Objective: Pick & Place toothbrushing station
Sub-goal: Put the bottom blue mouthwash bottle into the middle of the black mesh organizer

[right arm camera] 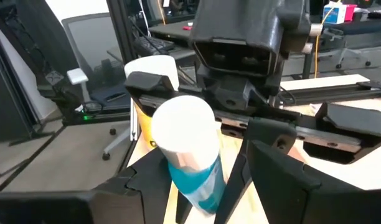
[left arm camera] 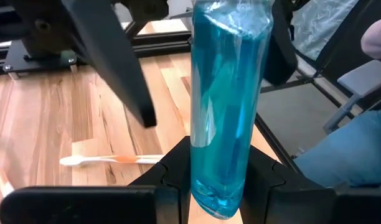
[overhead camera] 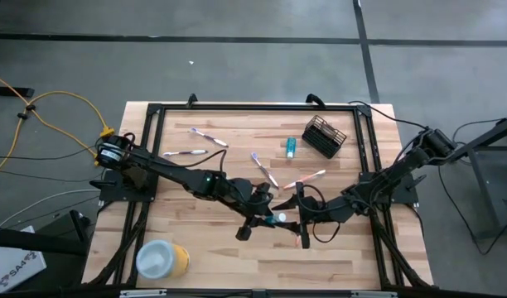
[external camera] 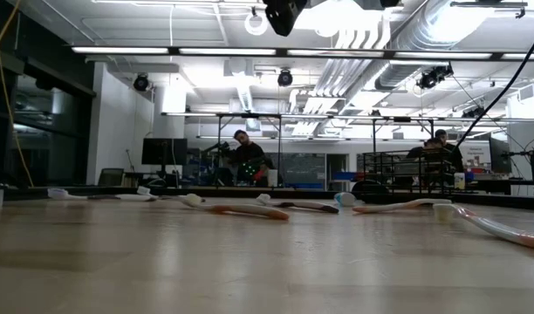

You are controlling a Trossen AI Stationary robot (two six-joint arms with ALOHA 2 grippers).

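My left gripper is shut on a blue tube above the middle of the table. The tube's white cap shows in the right wrist view. My right gripper faces the left one and is open, its fingers standing on either side of the same tube. The black wire-mesh holder lies on the table at the far right. A second blue tube lies beside it. Several toothbrushes lie flat across the far half. My left gripper pinches the blue tube between its two fingers at the tube's end nearest them. The tube runs straight on from the fingers toward my right gripper. It is lifted clear of the table.
A yellow cylinder with a white top stands at the near left corner. A toothbrush lies under my right gripper. More toothbrushes lie at the far left. A black frame rail borders the table. People sit in the room beyond.
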